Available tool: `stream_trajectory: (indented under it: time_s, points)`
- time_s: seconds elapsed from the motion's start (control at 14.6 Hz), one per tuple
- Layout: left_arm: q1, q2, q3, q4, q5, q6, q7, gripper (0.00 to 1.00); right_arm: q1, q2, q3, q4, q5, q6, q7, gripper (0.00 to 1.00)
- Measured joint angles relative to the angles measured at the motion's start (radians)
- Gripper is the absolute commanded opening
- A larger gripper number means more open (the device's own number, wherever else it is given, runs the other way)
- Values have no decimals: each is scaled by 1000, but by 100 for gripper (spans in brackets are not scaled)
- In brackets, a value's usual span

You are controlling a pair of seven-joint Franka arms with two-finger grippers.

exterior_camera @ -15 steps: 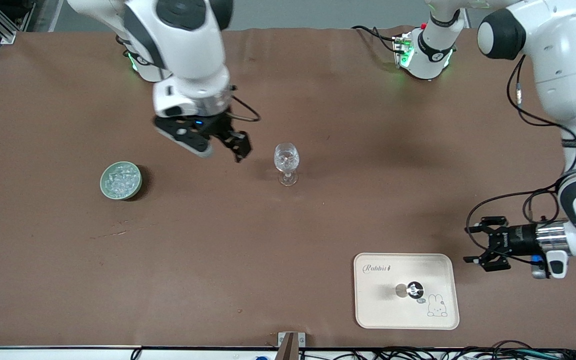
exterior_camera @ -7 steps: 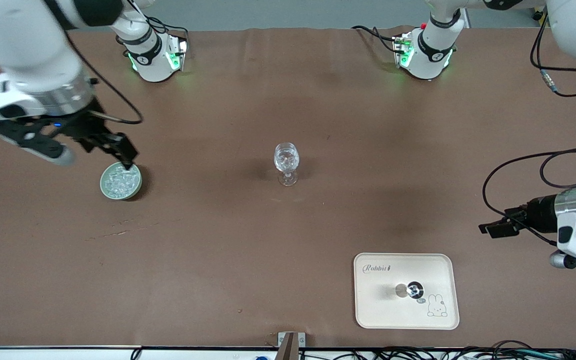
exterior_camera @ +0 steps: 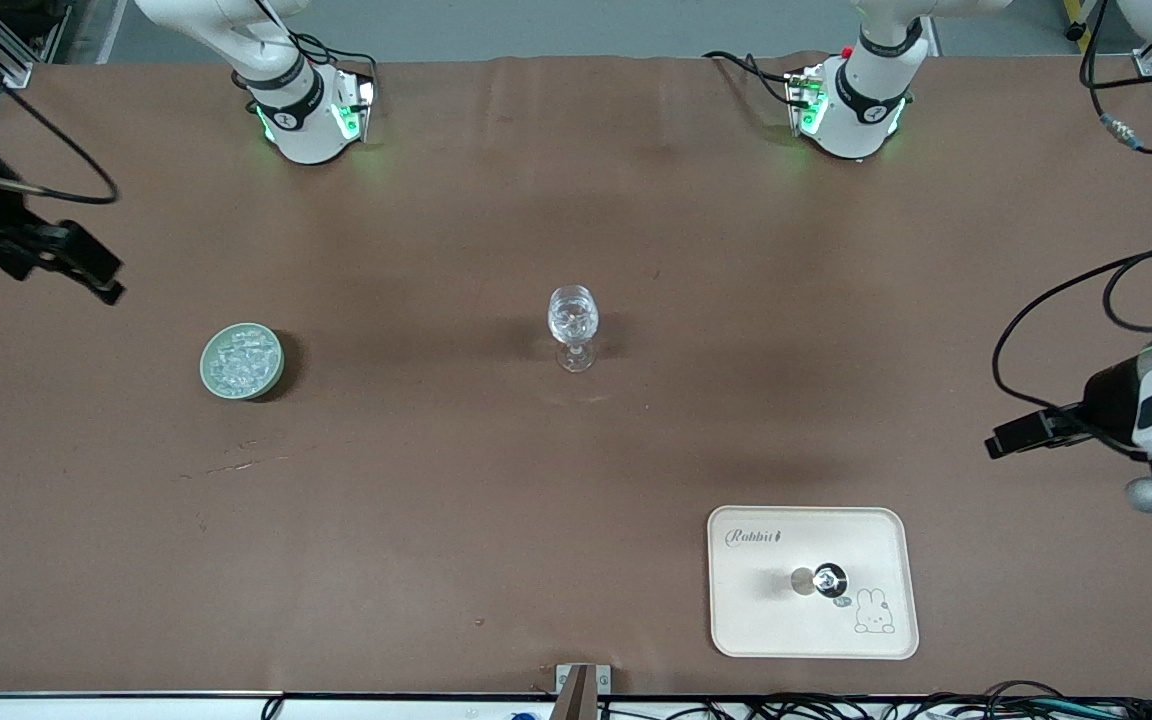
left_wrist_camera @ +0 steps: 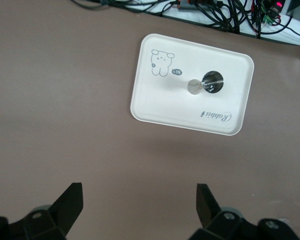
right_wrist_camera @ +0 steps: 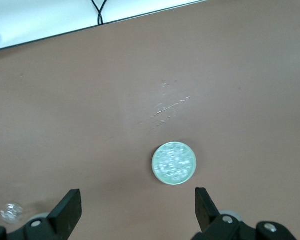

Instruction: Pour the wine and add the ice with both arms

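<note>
A green bowl (exterior_camera: 242, 361) sits on the brown desk (exterior_camera: 416, 500) toward the right arm's end, filled with ice (exterior_camera: 239, 358): small clear, glittery chunks heaped level with the rim. In the right wrist view the bowl (right_wrist_camera: 174, 164) shows as a pale round dish with a sparkling fill.

A stemmed glass (exterior_camera: 573, 326) stands upright near the middle of the desk, well apart from the bowl. Its bowl looks to hold a few clear chunks, though clear on clear makes that hard to confirm.

A cream tray (exterior_camera: 766, 620) lies nearest the front camera, toward the left arm's end. It bears a rabbit drawing and the word "Rabbit", and a small shiny round object (exterior_camera: 828, 577) rests on it near its middle; what it is cannot be told.

The right gripper (exterior_camera: 66, 262) hangs over the desk's edge at the right arm's end, jaws spread wide and empty. The left gripper (exterior_camera: 1021, 433) hangs over the desk at the left arm's end, above and beside the tray, jaws likewise apart with nothing between them.
</note>
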State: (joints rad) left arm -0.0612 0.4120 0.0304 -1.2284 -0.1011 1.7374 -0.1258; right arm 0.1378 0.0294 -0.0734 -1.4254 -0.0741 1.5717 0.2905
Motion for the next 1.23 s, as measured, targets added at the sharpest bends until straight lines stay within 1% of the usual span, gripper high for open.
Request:
stream_trajectory:
  time_s: [0.14,0.21,0.34,0.48,0.55,0.69,0.82,0.96,1.23]
  points:
    - [3,-78,-28,-70,45,-1,34,100,-14,-2,-56,0,3,-2,-117,100]
    - [2,-127,-36,-120,53,0,44,100,-35,-2,-67,-1,4,-14,-161,100]
    - [2,-226,-55,-227,73,0,54,100,-87,-2,-69,-2,5,-45,-222,100]
    - [2,-312,-83,-318,98,0,53,100,-101,-2,-69,0,9,-48,-233,100]
    - [1,-338,-92,-347,101,0,50,100,-101,-2,-67,2,10,-48,-233,100]
    - [-1,-349,-97,-369,103,2,49,100,-101,-3,-62,7,10,-47,-233,100]
    - [0,-322,-97,-344,103,18,48,100,-100,-3,-59,14,12,-47,-226,100]
    - [0,-302,-97,-315,103,6,44,100,-100,-3,-57,16,30,-47,-202,100]
    - [-1,-328,-100,-326,102,-13,44,100,-99,-3,-56,16,37,-48,-199,100]
